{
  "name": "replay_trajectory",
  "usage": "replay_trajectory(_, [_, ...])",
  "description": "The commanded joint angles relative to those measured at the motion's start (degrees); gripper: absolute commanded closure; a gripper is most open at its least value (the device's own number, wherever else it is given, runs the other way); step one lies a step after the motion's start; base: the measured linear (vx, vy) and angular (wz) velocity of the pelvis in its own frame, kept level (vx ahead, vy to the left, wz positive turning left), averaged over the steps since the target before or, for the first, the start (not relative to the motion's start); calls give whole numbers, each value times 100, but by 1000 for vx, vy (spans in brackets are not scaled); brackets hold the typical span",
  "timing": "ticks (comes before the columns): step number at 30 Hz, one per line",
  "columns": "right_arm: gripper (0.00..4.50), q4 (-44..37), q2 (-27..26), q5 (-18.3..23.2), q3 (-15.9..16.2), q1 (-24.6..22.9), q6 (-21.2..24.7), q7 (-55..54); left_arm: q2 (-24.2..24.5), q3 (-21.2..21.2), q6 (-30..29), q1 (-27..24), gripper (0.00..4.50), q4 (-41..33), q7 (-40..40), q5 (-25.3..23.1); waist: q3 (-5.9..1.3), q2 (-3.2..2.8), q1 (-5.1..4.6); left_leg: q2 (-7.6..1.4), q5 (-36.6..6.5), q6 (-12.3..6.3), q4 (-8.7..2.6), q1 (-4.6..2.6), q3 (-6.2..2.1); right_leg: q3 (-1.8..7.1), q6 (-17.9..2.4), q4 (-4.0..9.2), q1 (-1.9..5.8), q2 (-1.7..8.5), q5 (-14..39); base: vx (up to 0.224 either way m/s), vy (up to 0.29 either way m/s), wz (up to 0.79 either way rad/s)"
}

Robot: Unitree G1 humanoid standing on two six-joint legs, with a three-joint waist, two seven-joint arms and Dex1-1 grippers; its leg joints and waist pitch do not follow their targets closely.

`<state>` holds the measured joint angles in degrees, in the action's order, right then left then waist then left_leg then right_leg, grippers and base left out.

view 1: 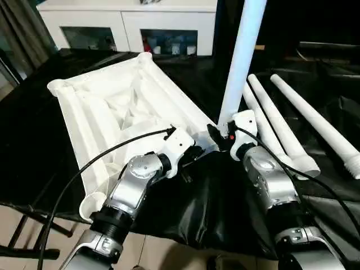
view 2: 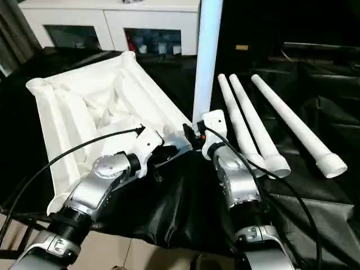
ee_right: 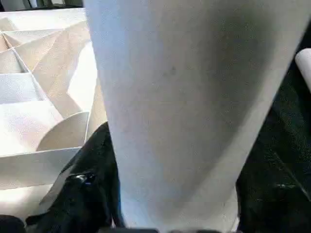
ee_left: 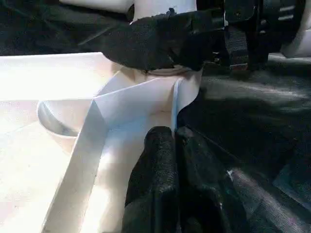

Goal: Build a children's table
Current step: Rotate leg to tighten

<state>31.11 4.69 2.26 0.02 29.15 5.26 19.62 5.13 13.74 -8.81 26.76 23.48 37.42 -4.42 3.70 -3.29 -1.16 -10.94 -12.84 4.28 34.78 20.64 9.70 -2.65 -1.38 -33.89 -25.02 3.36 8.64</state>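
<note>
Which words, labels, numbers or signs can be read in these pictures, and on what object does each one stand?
None can be read.
The tabletop, the upright leg and the three lying legs are plain white, without print.
Items behind the cabinet glass doors are too small and blurred to read.

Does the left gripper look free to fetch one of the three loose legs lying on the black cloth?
Probably not directly: the left gripper, shut, is at the tabletop; the right gripper, on the upright leg, stands between it and the loose legs.

Both silver forearms reach forward, left hand point(ee_left: 167, 160) pinched closed, right hand point(view 1: 220, 136) apparently clamped around something.
</note>
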Motion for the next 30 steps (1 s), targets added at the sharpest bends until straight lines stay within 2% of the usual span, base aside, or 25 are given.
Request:
replay_trajectory(1, [93,-2,-254,95,562,-45,24,509,-68,50,260,216,450,-252,99,192,-379,90,43,-97,-336,-865,-347,72,-6,180,-1478,357,466,342,875,0,0,0])
replay_trajectory(2, [93,-2,-204,80,561,-41,-23,563,23,66,284,191,450,-282,214,198,-373,89,36,-101,-356,-863,-354,76,-9,181,-1471,361,466,345,923,0,0,0])
replay_trajectory(3, [68,0,-186,73,559,-39,-41,577,46,67,297,185,450,-288,244,201,-369,103,35,-105,-416,-847,-355,67,-6,183,-1461,365,458,347,1006,0,0,0])
replay_trajectory(7, [68,1,28,13,590,-40,-225,901,299,70,388,103,450,-387,693,309,-351,102,38,-111,-561,-755,-366,51,-1,190,-1391,390,439,354,1305,0,0,0])
replay_trajectory(8, [68,-134,224,76,671,-102,-269,1389,513,81,422,43,450,-456,1035,394,-353,93,41,-120,-548,-747,-369,44,-2,195,-1419,376,435,353,1239,0,0,0])
replay_trajectory(10, [68,-217,331,108,724,-139,-289,1653,620,84,446,16,450,-483,1200,434,-357,87,42,-133,-486,-796,-369,53,-7,198,-1477,346,439,352,1023,0,0,0])
replay_trajectory(11, [68,-383,513,170,842,-219,-283,2088,766,72,528,-25,450,-496,1462,523,-376,58,57,-131,-420,-834,-358,47,-14,193,-1515,324,456,347,853,0,0,0])
replay_trajectory(13, [68,-618,786,219,1029,-341,-306,2672,948,50,613,-74,450,-517,1789,644,-386,70,62,-140,-283,-938,-350,58,-13,198,-1598,285,466,349,525,0,0,0])
replay_trajectory(14, [68,-618,786,219,1029,-341,-306,2672,948,50,613,-74,450,-517,1789,644,-391,68,78,-141,-264,-972,-341,41,-13,193,-1614,279,460,347,459,0,0,0])
replay_trajectory(15, [68,-945,1107,346,1233,-517,-224,3368,1088,16,611,-110,450,-552,2133,822,-385,83,89,-155,-285,-1014,-344,34,1,199,-1655,287,448,357,492,0,0,0])
replay_trajectory(16, [68,-945,1107,346,1233,-517,-224,3368,1088,16,611,-110,450,-552,2133,822,-381,92,117,-143,-309,-1012,-343,38,-4,194,-1623,290,472,352,542,0,0,0])
replay_trajectory(17, [68,-945,1107,346,1233,-517,-224,3368,1088,16,611,-110,450,-552,2133,822,-382,77,166,-172,-309,-1022,-344,17,3,203,-1632,285,446,364,582,0,0,0])
replay_trajectory(18, [68,-1058,1221,383,1300,-582,-216,3596,1130,8,619,-111,450,-551,2216,858,-373,118,164,-168,-315,-1024,-346,30,17,203,-1628,291,443,353,618,0,0,0])
replay_trajectory(21, [68,-1360,1593,503,1518,-767,-134,4265,1256,7,701,-95,450,-518,2528,945,-347,129,249,-184,-495,-867,-371,4,14,212,-1483,334,435,366,1091,0,0,0])
replay_trajectory(23, [68,-1524,1947,461,1720,-878,-185,4825,1398,13,749,-65,450,-470,2788,1039,-356,132,295,-190,-504,-827,-369,-13,19,215,-1433,325,418,362,1153,0,0,0])
replay_trajectory(25, [68,-1558,2065,425,1782,-899,-202,5004,1455,19,785,-48,450,-440,2860,1065,-356,133,329,-187,-498,-825,-365,-19,23,221,-1444,314,415,358,1061,0,0,0])
replay_trajectory(28, [95,-1499,2218,354,1806,-873,-253,5142,1530,-1,815,-39,450,-394,2960,1091,-360,156,329,-175,-476,-797,-365,16,19,218,-1427,316,431,368,1083,0,0,0])
replay_trajectory(30, [105,-1481,2227,354,1796,-864,-258,5149,1540,-4,818,-41,450,-388,2976,1093,-367,164,323,-170,-447,-749,-364,12,14,219,-1371,323,432,369,1175,0,0,0])
